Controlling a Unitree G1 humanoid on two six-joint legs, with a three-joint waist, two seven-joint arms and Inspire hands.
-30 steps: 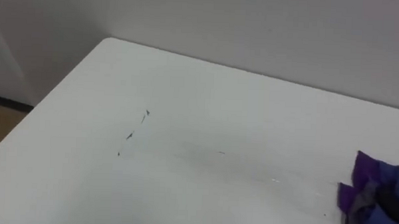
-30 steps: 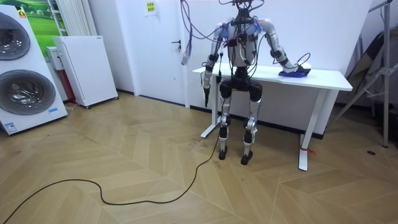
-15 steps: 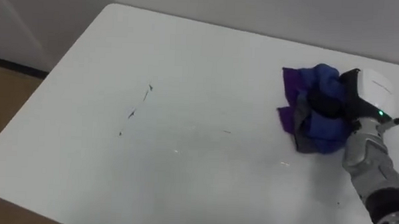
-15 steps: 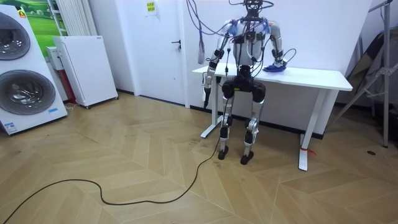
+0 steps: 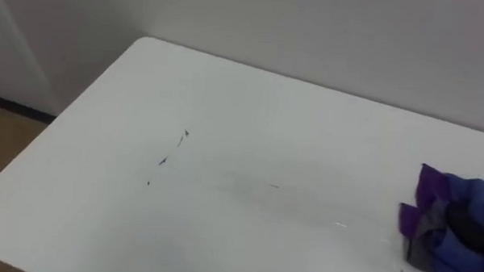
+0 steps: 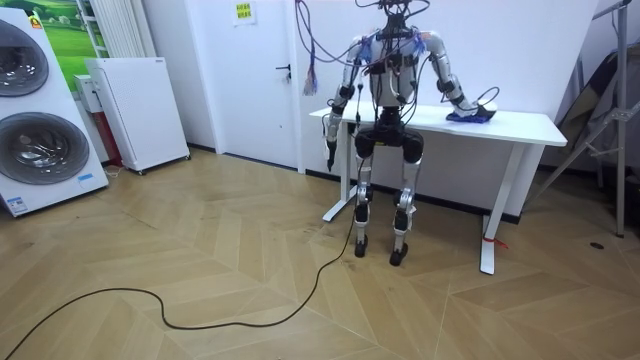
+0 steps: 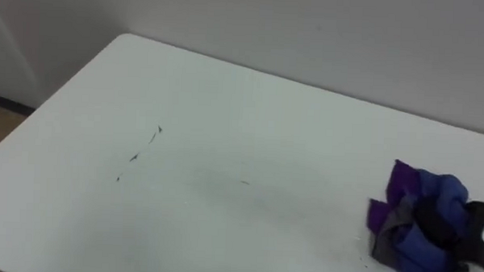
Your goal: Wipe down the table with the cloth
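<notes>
Blue-purple cloth (image 7: 416,227) bunched on right part of white table (image 5: 251,112); right hand (image 7: 479,233) fingers curled into it. Dark marks (image 5: 167,158) well apart, leftward. Left hand (image 6: 331,152) hangs beside table edge.

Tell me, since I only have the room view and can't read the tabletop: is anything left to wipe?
Observer: Yes, a few small dark marks lie on the table toward its left side.
Operator: Is the cloth near them?
Observer: No, the cloth sits bunched far to the right, apart from them.
Operator: Does the hand grip it?
Observer: The right hand has its dark fingers curled into the folds.
</notes>
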